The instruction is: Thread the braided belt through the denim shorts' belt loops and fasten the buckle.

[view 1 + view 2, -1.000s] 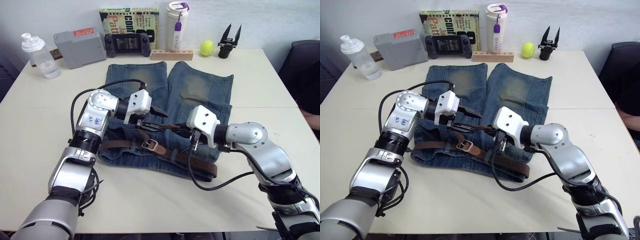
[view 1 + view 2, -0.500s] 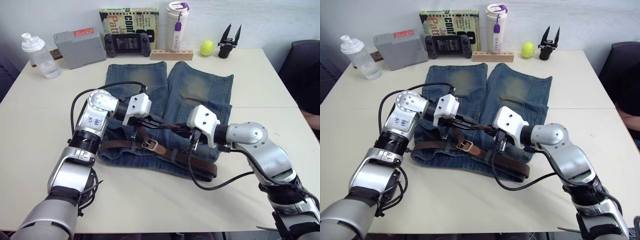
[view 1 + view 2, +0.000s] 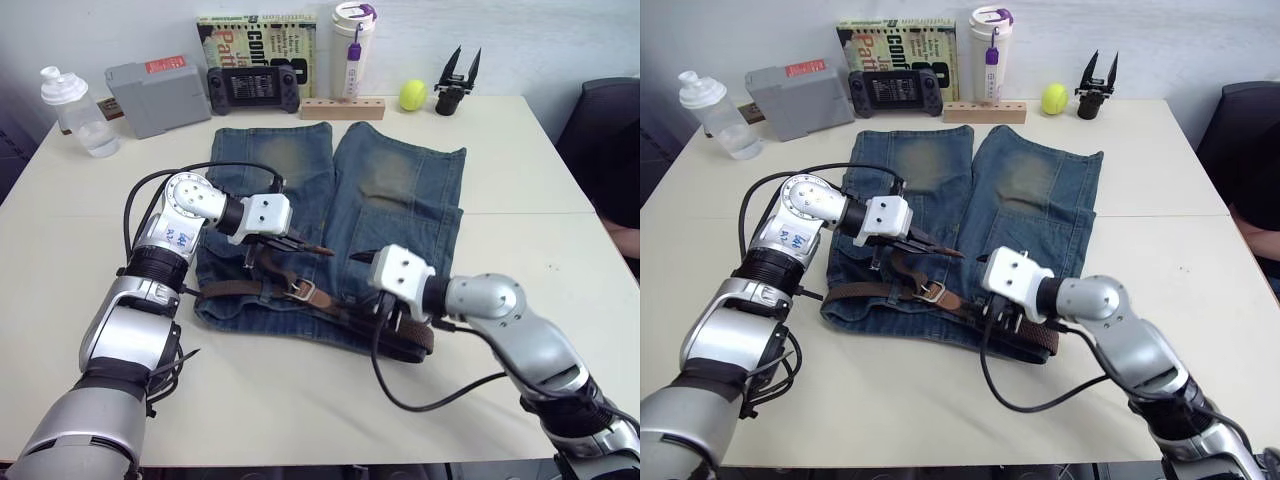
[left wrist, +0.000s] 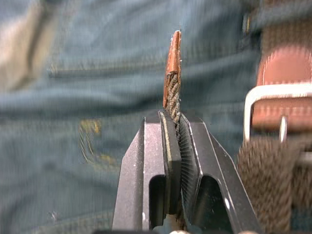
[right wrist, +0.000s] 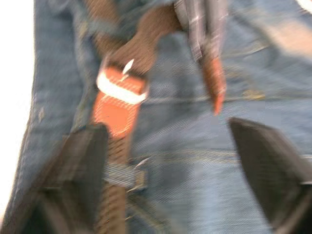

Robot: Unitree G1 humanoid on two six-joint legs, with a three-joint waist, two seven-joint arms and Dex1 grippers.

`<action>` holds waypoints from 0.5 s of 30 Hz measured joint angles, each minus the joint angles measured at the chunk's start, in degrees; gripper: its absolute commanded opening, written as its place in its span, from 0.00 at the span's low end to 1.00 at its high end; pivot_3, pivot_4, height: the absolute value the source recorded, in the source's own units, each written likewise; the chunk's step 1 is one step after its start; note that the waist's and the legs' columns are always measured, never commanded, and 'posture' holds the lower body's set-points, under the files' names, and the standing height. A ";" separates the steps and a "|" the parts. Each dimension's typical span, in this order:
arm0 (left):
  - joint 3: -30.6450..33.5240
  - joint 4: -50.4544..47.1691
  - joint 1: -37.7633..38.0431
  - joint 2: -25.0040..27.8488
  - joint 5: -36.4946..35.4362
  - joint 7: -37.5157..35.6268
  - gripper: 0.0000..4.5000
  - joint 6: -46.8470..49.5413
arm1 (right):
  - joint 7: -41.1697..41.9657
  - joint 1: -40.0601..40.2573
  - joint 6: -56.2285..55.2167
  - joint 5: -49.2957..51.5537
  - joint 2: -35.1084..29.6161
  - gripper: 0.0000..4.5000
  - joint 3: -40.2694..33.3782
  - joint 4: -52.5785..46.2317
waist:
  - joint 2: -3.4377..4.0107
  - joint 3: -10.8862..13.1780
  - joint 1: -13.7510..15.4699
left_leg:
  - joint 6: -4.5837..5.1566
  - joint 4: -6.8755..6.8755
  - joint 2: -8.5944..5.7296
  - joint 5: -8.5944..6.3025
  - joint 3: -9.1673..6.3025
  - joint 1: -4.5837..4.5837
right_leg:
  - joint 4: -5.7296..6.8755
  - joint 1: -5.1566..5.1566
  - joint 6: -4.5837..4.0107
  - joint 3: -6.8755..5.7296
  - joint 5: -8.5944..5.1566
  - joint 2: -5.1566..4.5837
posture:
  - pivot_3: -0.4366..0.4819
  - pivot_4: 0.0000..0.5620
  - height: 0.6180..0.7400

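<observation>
The faded denim shorts (image 3: 400,180) lie flat on the table, waistband toward me. The braided belt (image 3: 238,290) runs along the waistband, under a belt loop (image 5: 122,176), with its silver buckle (image 3: 303,291) near the middle. My left gripper (image 4: 174,119) is shut on the belt's free end, and the tan tip (image 4: 172,73) sticks out past its fingers, lifted over the shorts beside the buckle (image 4: 278,97). My right gripper (image 5: 170,165) is open, its fingers (image 5: 83,161) spread wide just short of the buckle (image 5: 122,90) and the tan tip (image 5: 214,87), touching neither.
Along the far table edge stand a clear bottle (image 3: 75,110), a grey box (image 3: 158,92), a game console (image 3: 252,85), a book (image 3: 258,35), a tumbler (image 3: 350,50), a wooden block (image 3: 342,107), a tennis ball (image 3: 411,95) and a spare black gripper (image 3: 455,85). A dark chair (image 3: 610,130) is at the right.
The left gripper closed on the belt's free end and drew it a little to the left. The right gripper let go of that end, opened wide and pulled back toward me.
</observation>
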 measured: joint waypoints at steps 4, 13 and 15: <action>-0.40 3.78 -1.45 -0.31 1.32 0.43 0.00 -3.13 | -2.20 1.28 -2.42 -4.38 3.35 0.98 4.91 0.00 | -0.01 -0.01 -0.03 | 0.00 0.01 0.01 0.00 0.01 0.00 | 0.03 -0.01 0.00 0.02 0.00 0.01 | 0.48 0.27 0.78; -0.28 6.35 -2.61 -1.21 1.63 -1.46 0.00 -4.33 | -8.69 0.83 -8.56 -16.52 6.10 0.98 9.19 4.18 | -0.06 -0.04 -0.06 | -0.01 0.07 0.00 0.00 0.02 0.02 | 0.09 0.00 0.00 0.03 0.00 0.02 | 0.48 0.27 0.78; -0.28 7.27 -2.71 -0.77 2.02 -1.43 0.00 -5.14 | -9.91 0.81 -9.74 -18.60 6.43 0.98 9.15 5.16 | -0.06 -0.04 -0.15 | -0.01 0.08 0.01 0.00 0.03 0.03 | 0.12 0.00 0.00 0.05 0.00 0.02 | 0.48 0.27 0.78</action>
